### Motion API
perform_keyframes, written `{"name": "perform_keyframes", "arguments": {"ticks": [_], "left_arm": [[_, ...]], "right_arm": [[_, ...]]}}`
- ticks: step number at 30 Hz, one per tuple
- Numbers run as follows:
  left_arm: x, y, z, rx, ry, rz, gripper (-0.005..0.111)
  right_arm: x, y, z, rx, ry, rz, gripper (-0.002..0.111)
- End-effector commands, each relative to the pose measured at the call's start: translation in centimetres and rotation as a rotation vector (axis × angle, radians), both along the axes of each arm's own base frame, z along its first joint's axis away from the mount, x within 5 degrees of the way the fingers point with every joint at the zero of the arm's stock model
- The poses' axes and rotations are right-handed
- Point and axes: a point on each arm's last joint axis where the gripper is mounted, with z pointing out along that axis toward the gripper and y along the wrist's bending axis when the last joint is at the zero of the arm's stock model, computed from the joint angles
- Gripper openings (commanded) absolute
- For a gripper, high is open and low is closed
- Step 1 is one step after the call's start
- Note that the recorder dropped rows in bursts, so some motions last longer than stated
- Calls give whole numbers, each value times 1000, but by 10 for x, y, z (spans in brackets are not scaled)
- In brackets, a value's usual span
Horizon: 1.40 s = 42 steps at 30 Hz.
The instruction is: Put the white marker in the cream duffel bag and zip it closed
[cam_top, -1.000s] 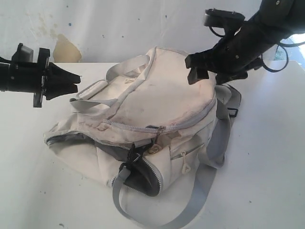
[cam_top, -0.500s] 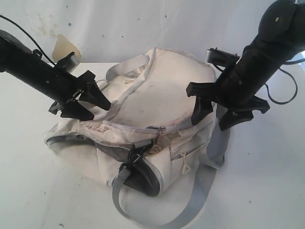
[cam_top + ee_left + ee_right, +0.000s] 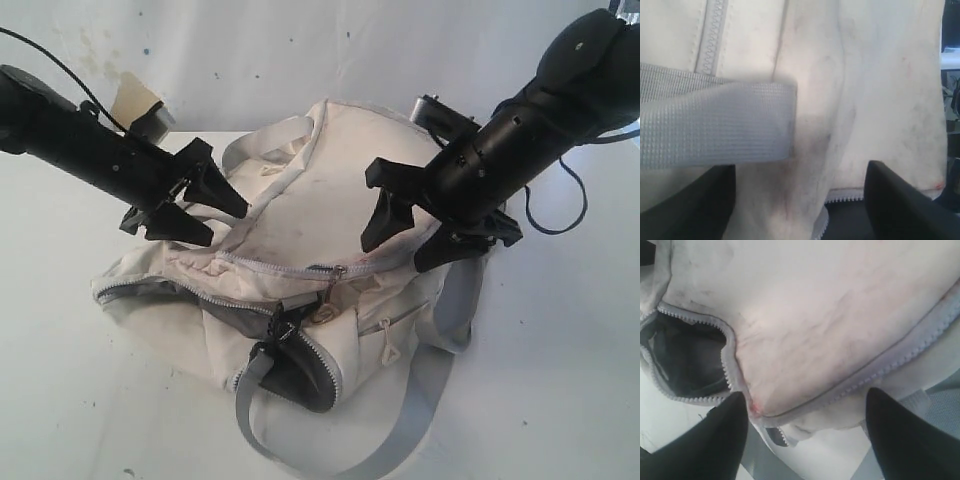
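The cream duffel bag (image 3: 320, 210) lies in the middle of the white table, its side zipper parted so the dark lining (image 3: 300, 375) shows at the front. My left gripper (image 3: 224, 224) hovers open over the bag's left shoulder, by a grey handle strap (image 3: 715, 122); fabric lies below its spread jaws (image 3: 800, 210). Over the top right panel my right gripper (image 3: 397, 255) is open too, astride a zipper seam (image 3: 890, 365) near the dark opening (image 3: 685, 360). The white marker is out of view.
A long grey shoulder strap (image 3: 400, 430) loops off the bag toward the table's front edge. A small zipped pocket (image 3: 390, 320) faces the front. The wall stands close behind, with a tan patch (image 3: 135, 95) at the left.
The left arm swung in from the far left to the bag's left shoulder and its jaws spread wide. The right arm came down and leftward over the bag's top right.
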Motion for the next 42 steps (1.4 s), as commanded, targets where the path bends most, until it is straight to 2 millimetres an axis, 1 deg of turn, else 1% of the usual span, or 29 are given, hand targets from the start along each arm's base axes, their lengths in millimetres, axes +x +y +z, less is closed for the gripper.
{"name": "perform_keyframes", "arguments": {"ticks": [1, 6, 8, 10, 12, 13, 15, 18, 19, 20, 22, 25, 30, 32, 37, 39, 42], "left_arm": [[-1, -13, -8, -15, 12, -28, 79], [-2, -19, -9, -8, -13, -44, 79], [-3, -22, -10, -7, -12, -50, 74], [-4, -25, -12, -7, -3, -54, 58], [-6, -30, -15, -6, 3, -65, 36], [-6, -31, -16, -5, 5, -67, 26], [-8, -34, -15, -21, 16, -75, 1], [-8, -37, -8, -73, 27, -100, 0], [-8, -38, -4, -96, 31, -105, 0], [-5, -37, 2, -134, 29, -91, 0], [3, -32, 11, -183, 12, -48, 0], [10, -22, 24, -230, -10, 6, 0], [20, 6, 33, -266, -27, 92, 0], [21, 15, 33, -268, -25, 117, 0], [21, 25, 29, -279, -4, 151, 0], [20, 28, 26, -245, -6, 137, 0], [16, 32, 19, -138, -39, 64, 0]], "right_arm": [[5, 1, -14, -6, 17, -6, 62], [6, 1, -18, -9, 19, -11, 62], [8, 1, -18, -8, 4, -22, 62], [10, 1, -18, -10, -16, -30, 62], [11, 1, -17, -11, -31, -37, 59], [12, 0, -17, -11, -39, -42, 56], [14, 0, -17, -12, -53, -51, 47], [15, 0, -17, -19, -78, -26, 29], [14, 0, -17, -21, -84, -6, 21], [13, 0, -17, -22, -86, 10, 13], [12, 0, -18, -23, -77, 32, 0], [10, 0, -18, -28, -88, 83, 0], [12, -3, -20, -77, -130, 114, 0], [15, -6, -20, -111, -165, 118, 0], [18, -7, -20, -128, -201, 106, 0], [18, -7, -20, -128, -199, 102, 0], [19, -8, -20, -130, -205, 90, 0]]}}
